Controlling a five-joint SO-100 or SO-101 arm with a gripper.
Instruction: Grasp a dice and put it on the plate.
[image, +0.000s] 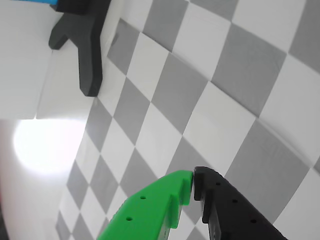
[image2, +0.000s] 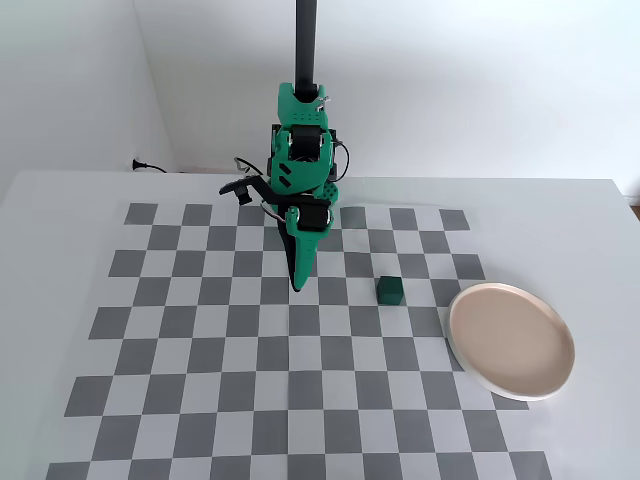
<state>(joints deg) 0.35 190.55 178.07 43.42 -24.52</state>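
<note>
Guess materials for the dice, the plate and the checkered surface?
Dice: dark green, matte, no pips or glare; likely plastic or painted wood, can't tell which. Plate: pale pink-beige with a white rim and a soft sheen; looks like glazed ceramic or melamine. Checkered surface: flat grey and white print, no visible weave; probably a printed sheet or mat.

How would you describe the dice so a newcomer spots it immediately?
In the fixed view, start at the grey-and-white checkered mat and find the round pale pink plate at its right edge. Just left of it sits the small dark green cube, darker than the bright green gripper.
</note>
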